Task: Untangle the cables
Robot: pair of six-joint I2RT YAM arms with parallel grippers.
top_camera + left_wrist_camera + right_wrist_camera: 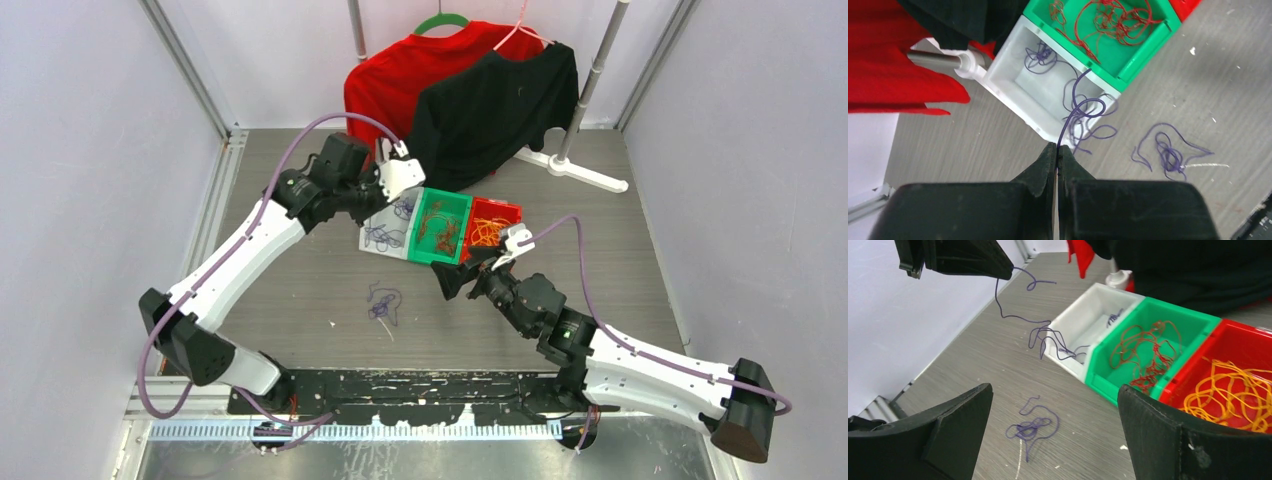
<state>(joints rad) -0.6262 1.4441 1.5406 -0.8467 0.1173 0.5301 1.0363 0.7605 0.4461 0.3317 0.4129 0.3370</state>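
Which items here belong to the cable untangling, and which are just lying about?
Job: purple cable pinched in the shut left tool; loose purple bunch on the table; white bin with purple cables; green bin with dark red cables; red bin with orange cables.
Lying about: red shirt; black shirt; garment stand.

The left arm (240, 250) and the right arm (640, 365) are built alike, with smooth white tapered shells between rounded black joint housings. A thin lilac hose (300, 142) runs loosely along each one, and a white bracket (402, 176) sits at each wrist. The left gripper (1057, 147) and the right gripper (1055, 390) have matte black, wedge-shaped fingers with scuffed faces. A small green light (573, 333) glows on one black joint of the right arm.
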